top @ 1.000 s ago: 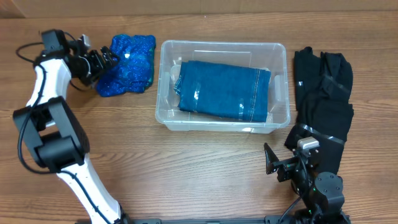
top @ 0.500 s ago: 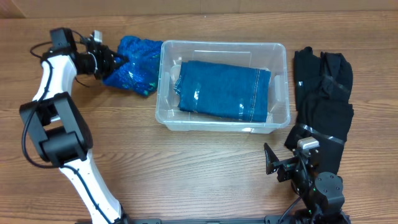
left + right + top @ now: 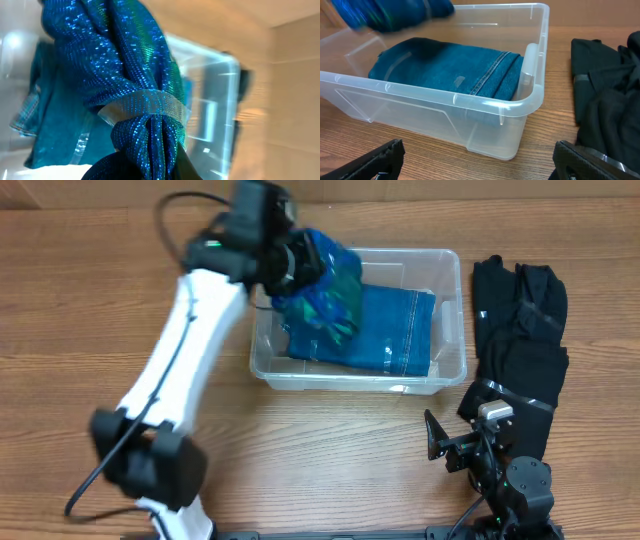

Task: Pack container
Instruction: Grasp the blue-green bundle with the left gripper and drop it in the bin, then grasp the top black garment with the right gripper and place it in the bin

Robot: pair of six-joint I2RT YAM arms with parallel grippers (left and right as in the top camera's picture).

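On the wood-grain table (image 3: 60, 310), the white left arm reached from the lower left of the overhead frame up to the upper middle. The left gripper (image 3: 285, 262) appeared clamped on a shimmering blue cloth (image 3: 325, 290), though the bunched fabric hid most of its dark fingers in the wrist view. The cloth was scaly and sequin-like, flashing green where it caught the light, and a clear glossy band (image 3: 145, 105) cinched it into a bundle. It hung over the left end of the container (image 3: 452, 310).

The container was a see-through rectangular plastic tub with rounded corners and a thick rim, sitting upper centre on the table. Folded denim (image 3: 395, 330) with pale stitched seams lay flat inside.

Just right of the tub lay matte black garments (image 3: 520, 330) folded into flat, banded bundles. At the lower right, the right gripper (image 3: 477, 162) rested with its jaws spread wide, holding nothing.
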